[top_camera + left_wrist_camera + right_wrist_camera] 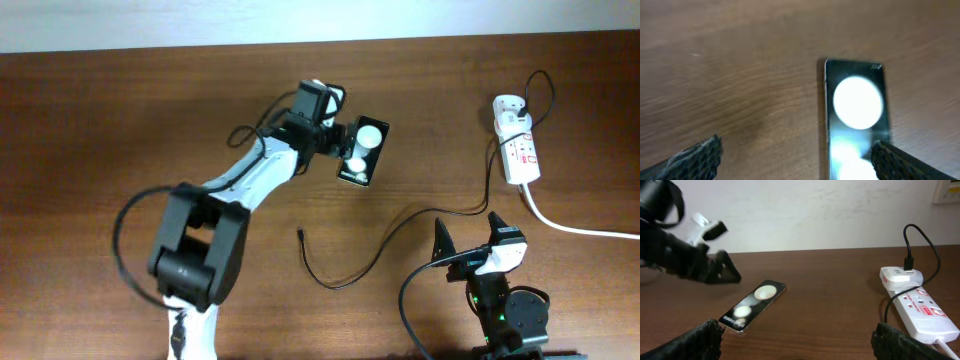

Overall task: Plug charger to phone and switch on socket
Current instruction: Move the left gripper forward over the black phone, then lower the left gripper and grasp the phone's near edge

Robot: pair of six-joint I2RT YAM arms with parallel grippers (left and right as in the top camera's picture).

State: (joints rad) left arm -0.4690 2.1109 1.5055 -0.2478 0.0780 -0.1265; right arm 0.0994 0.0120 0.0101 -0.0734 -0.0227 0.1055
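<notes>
The phone [364,151] lies flat on the wooden table [120,120], a black slab with two white round spots; it also shows in the left wrist view as the phone [855,107] and in the right wrist view as the phone [754,305]. My left gripper [346,145] hovers open at its left long edge, the gripper [795,165] with one finger [905,162] over the phone's edge. The charger cable [400,235] curves across the table to its loose tip [300,235]. The socket [520,150] lies at the far right with the white adapter [900,275]. My right gripper [472,248] stands open near the cable, holding nothing.
The socket's thick white cord [580,228] runs off the right edge. A black cable loop [125,240] hangs beside the left arm's base. The left arm's wrist [685,255] fills the upper left of the right wrist view. A pale wall [815,210] backs the table.
</notes>
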